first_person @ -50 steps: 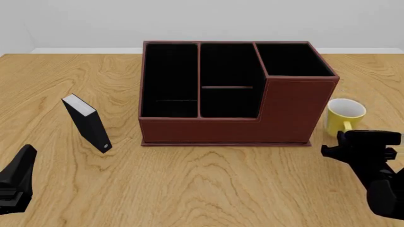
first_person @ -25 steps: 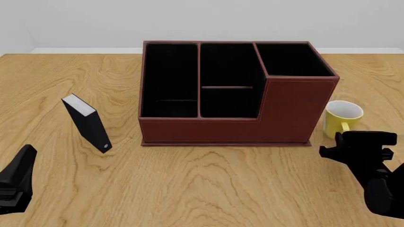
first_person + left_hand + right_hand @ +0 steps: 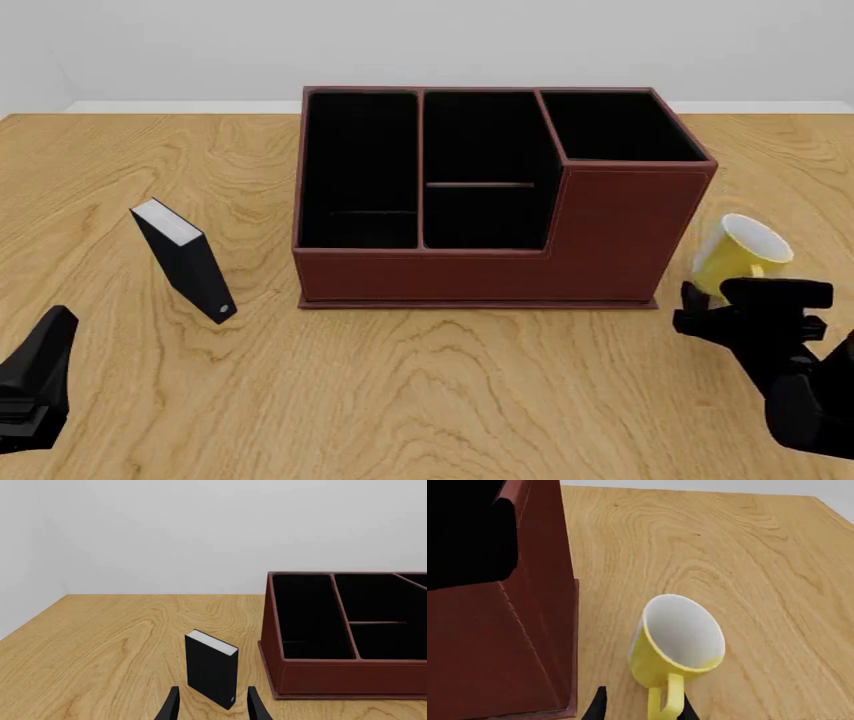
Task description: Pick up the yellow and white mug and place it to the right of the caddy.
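The right claw is open around the handle of the yellow and white mug, which tilts just right of the caddy, so the placing step seems underway; next it likely needs settling upright on the worktop.

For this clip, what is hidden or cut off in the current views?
- Yellow and white mug, front view: its lower part and handle are behind the right gripper. In the right wrist view the handle runs off the frame edge between the fingertips, so contact is unclear.
- Left gripper, left wrist view: only the fingertips show.
- Caddy, left wrist view: its far end is cut by the frame edge.
- Black-and-white box: its small marking is illegible.
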You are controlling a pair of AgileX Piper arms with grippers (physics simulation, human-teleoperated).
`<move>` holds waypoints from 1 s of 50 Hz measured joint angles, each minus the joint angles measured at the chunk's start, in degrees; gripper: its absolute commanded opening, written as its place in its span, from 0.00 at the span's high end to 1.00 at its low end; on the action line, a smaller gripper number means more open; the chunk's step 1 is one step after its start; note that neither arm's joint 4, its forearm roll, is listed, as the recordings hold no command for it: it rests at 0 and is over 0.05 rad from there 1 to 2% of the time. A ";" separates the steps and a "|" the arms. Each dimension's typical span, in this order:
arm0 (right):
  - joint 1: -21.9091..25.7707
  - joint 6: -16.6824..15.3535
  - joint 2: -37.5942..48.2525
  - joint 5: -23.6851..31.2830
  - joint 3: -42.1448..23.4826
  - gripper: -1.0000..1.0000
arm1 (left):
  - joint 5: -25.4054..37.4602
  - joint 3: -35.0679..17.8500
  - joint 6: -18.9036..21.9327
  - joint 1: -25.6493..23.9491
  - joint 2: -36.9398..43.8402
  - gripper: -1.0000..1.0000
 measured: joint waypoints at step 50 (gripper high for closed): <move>-0.13 -0.53 -0.19 0.00 0.68 0.00 | 0.00 0.00 0.00 0.00 0.00 0.00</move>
